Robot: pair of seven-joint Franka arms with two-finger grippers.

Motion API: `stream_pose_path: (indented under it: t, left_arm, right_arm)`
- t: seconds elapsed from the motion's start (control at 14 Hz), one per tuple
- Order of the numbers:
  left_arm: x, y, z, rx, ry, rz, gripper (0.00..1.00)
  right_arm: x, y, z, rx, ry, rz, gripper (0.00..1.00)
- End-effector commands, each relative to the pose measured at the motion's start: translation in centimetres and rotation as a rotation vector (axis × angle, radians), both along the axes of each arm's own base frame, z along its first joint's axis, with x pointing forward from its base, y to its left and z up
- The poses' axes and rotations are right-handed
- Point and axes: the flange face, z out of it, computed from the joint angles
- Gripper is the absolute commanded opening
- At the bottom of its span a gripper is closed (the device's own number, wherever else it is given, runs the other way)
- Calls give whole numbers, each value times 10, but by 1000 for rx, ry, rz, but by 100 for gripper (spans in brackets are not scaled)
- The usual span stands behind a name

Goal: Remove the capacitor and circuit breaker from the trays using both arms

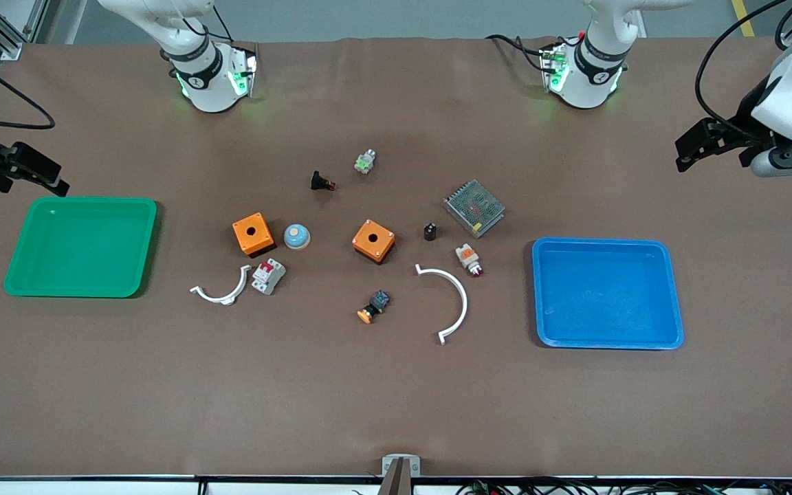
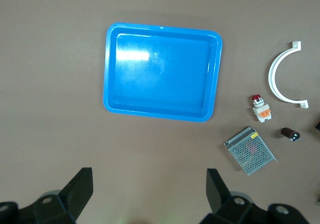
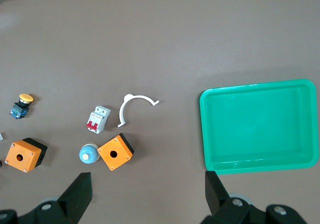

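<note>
The capacitor (image 1: 430, 231), a tiny black cylinder, lies mid-table between an orange box and a metal mesh unit; it also shows in the left wrist view (image 2: 290, 134). The breaker (image 1: 268, 276), white-grey with red levers, lies beside a small white clip, nearer the front camera than the other orange box; the right wrist view shows it too (image 3: 98, 119). My left gripper (image 1: 682, 155) is open and empty, high over the left arm's end of the table (image 2: 149, 186). My right gripper (image 1: 59, 180) is open and empty over the right arm's end (image 3: 148, 189).
An empty blue tray (image 1: 606, 295) lies toward the left arm's end, an empty green tray (image 1: 80, 247) toward the right arm's end. Between them lie two orange boxes (image 1: 253, 234) (image 1: 373, 240), a mesh unit (image 1: 474, 207), a lamp part (image 1: 469, 259), two white clips and small buttons.
</note>
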Motion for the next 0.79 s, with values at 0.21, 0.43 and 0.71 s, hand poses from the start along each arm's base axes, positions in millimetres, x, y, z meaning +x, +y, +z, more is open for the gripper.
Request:
stream_pose_path:
  t: [0.21, 0.43, 0.71]
  left_arm:
    - [4, 1, 13, -3, -26, -15, 100]
    - [4, 1, 13, -3, -26, -15, 100]
    - [3, 0, 12, -2, -16, -16, 100]
  right_arm:
    - [0, -1, 6, -11, 3, -8, 100]
    - [0, -1, 6, -11, 3, -8, 100]
    - [0, -1, 5, -11, 4, -7, 100]
